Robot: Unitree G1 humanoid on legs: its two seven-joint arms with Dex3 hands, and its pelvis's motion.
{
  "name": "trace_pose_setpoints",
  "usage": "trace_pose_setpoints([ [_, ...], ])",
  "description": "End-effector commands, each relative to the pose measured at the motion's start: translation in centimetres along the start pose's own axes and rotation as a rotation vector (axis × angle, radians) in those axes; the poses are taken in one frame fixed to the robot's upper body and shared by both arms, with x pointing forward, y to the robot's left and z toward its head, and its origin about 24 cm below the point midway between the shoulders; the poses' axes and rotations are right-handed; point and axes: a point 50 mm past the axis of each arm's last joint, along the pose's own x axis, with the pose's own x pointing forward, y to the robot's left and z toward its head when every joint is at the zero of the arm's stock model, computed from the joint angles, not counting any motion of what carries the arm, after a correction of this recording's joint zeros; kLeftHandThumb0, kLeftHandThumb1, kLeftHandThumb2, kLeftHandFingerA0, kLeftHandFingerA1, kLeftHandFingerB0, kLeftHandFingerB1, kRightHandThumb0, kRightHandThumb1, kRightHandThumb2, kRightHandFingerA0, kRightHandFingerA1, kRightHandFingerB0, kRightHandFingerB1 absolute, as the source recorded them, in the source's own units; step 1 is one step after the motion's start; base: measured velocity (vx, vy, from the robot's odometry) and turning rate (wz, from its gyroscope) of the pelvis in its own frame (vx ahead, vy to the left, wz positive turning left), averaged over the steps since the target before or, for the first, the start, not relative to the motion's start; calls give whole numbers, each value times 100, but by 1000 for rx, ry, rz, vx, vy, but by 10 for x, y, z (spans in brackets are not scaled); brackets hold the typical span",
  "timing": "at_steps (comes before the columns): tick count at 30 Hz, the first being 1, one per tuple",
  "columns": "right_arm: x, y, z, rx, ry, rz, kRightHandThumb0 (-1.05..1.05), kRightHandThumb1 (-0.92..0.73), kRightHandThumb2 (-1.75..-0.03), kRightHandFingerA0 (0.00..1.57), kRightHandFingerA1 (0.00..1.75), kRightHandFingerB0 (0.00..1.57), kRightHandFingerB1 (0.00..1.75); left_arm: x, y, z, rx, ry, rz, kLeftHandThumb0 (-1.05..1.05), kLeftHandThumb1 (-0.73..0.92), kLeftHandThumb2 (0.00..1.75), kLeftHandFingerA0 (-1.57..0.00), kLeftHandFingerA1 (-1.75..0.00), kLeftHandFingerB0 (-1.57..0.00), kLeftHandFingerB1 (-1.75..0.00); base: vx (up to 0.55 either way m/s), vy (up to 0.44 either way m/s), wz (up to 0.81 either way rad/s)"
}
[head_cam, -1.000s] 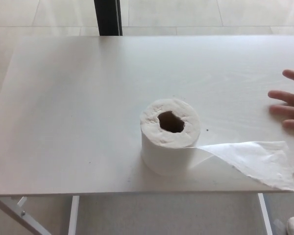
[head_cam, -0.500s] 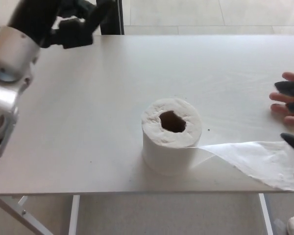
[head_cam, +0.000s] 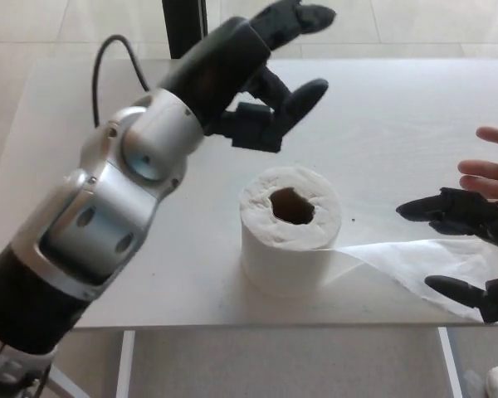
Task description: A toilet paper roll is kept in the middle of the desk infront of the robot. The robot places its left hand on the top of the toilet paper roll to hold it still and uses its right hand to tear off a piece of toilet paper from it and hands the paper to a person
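A white toilet paper roll (head_cam: 289, 228) stands upright in the middle of the white desk (head_cam: 108, 124), its hole facing up. A loose tail of paper (head_cam: 423, 264) runs from its base to the right along the front edge. My left hand (head_cam: 261, 79) is open, hovering above and behind the roll, not touching it. My right hand (head_cam: 469, 249) comes in from the right, open, with its fingers spread above and around the far end of the paper tail. I cannot tell whether it touches the paper.
A person's hand (head_cam: 491, 166) rests on the desk at the right edge, just behind my right hand. A dark post (head_cam: 183, 25) stands beyond the desk's far edge. The desk's front edge lies close below the roll.
My left arm has swung in from the far left to above and behind the roll. My right hand has come further in from the right edge over the paper tail.
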Motion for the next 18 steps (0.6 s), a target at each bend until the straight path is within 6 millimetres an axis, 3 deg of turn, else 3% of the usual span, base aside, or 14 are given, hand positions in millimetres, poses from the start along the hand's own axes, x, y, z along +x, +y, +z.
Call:
trace_pose_setpoints([
  [1, 1, 3, -4, -104, 44, 29, -70, -54, -90, 14, 57, 29, 50, -7, -17, -21, 50, 197, -32, -92, 74, 120, -19, -63, 0, -39, 0, 0, 0],
  [2, 1, 3, -4, -112, 48, 27, -69, -54, -90, 14, 57, 30, 50, -8, -18, -22, 47, 210, -37, -99, 74, 107, -13, -60, -7, -28, 0, 0, 0],
  [3, 0, 3, -5, -124, 55, 25, -69, -54, -90, 14, 57, 30, 50, -10, -21, -25, 40, 229, -46, -99, 74, 107, -13, -60, -7, -28, 0, 0, 0],
  [4, 0, 2, -5, -131, 55, 24, -67, -55, -90, 14, 57, 29, 50, -12, -22, -27, 67, 245, -48, -94, 92, 73, -6, -54, -6, -31, 0, 0, 0],
  [8, -1, 2, -5, -152, 50, 15, -67, -55, -90, 14, 58, 33, 53, -21, -31, -37, 237, 304, -51, -95, 92, 77, -4, -49, -10, -30, 0, 0, 0],
  [9, 0, 2, -6, -148, 61, 13, -64, -71, -61, 15, 57, 39, 40, -23, -34, -39, 277, 313, -60, -94, 92, 77, -4, -49, -10, -30, 0, 0, 0],
  [10, 0, 2, -5, -149, 60, 13, -64, -71, -61, 15, 57, 39, 40, -24, -34, -39, 279, 315, -59, -94, 92, 77, -4, -49, -10, -30, 0, 0, 0],
  [11, 0, 2, -5, -155, 61, 4, -68, -57, -91, 16, 59, 35, 52, -25, -37, -42, 352, 318, -67, -95, 92, 77, -7, -50, -9, -31, 0, 0, 0],
  [12, -1, 2, -5, -164, 58, -7, -67, -57, -91, 18, 60, 37, 53, -27, -41, -47, 443, 324, -77, -92, 75, 116, -7, -52, -8, -37, 0, 0, 0],
  [13, -1, 2, -5, -167, 57, -11, -67, -57, -91, 18, 60, 37, 53, -28, -42, -48, 469, 325, -79, -92, 75, 116, -7, -52, -8, -37, 0, 0, 0],
  [14, 0, 2, -5, -172, 56, -14, -67, -57, -91, 18, 60, 37, 53, -28, -43, -50, 495, 325, -74, -95, 92, 74, -7, -53, -12, -34, 0, 0, 0],
  [15, 0, 2, -5, -170, 56, -18, -66, -57, -91, 18, 60, 37, 53, -29, -45, -52, 517, 324, -73, -96, 92, 73, -7, -54, -12, -34, 0, 0, 0],
  [16, 1, 2, -5, -176, 55, -23, -66, -57, -91, 18, 60, 38, 53, -29, -46, -53, 525, 329, -77, -92, 73, 115, -5, -52, -9, -38, 0, 0, 0],
  [18, 1, 2, -4, -184, 56, -26, -66, -57, -91, 19, 60, 38, 53, -29, -47, -53, 532, 327, -68, -92, 73, 116, -4, -52, -9, -40, 0, 0, 0],
])
